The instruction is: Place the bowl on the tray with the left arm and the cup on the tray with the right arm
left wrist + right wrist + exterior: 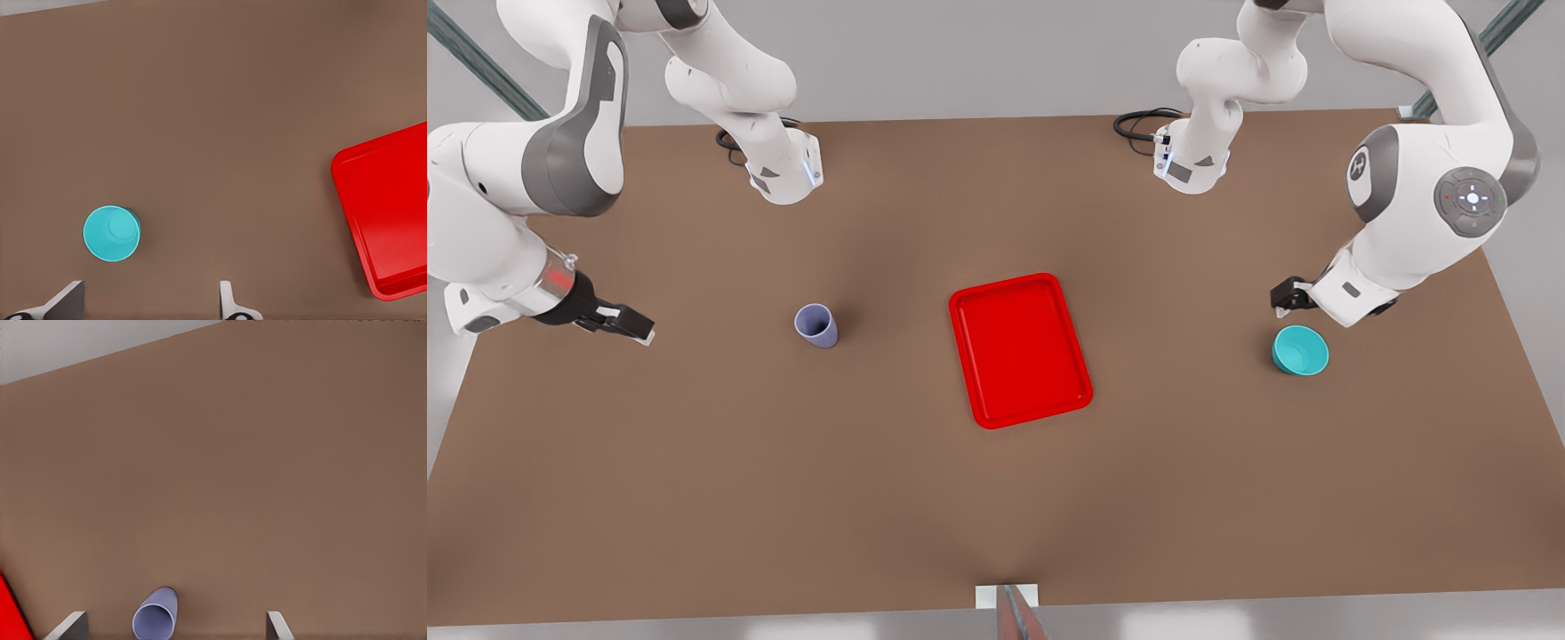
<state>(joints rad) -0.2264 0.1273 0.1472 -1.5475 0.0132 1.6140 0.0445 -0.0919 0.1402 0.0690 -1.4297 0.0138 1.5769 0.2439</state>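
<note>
The red tray [1021, 350] lies mid-table, with nothing on it. A teal bowl [1300, 349] stands upright on the table at the front view's right. My left gripper [1288, 299] hovers just behind the bowl, open; in the left wrist view the bowl [111, 233] sits ahead of the spread fingers [68, 301], with the tray [390, 213] off to the side. The lavender cup [816, 325] stands left of the tray. My right gripper [639, 330] is open, well left of the cup; the cup [156, 621] appears in line with the gripper [173, 628].
The brown table [783, 489] has wide bare room in front of the tray. Both arm bases [783, 173] [1192, 160] and their black cables sit at the far edge. A small white mount [1007, 597] stands at the near edge.
</note>
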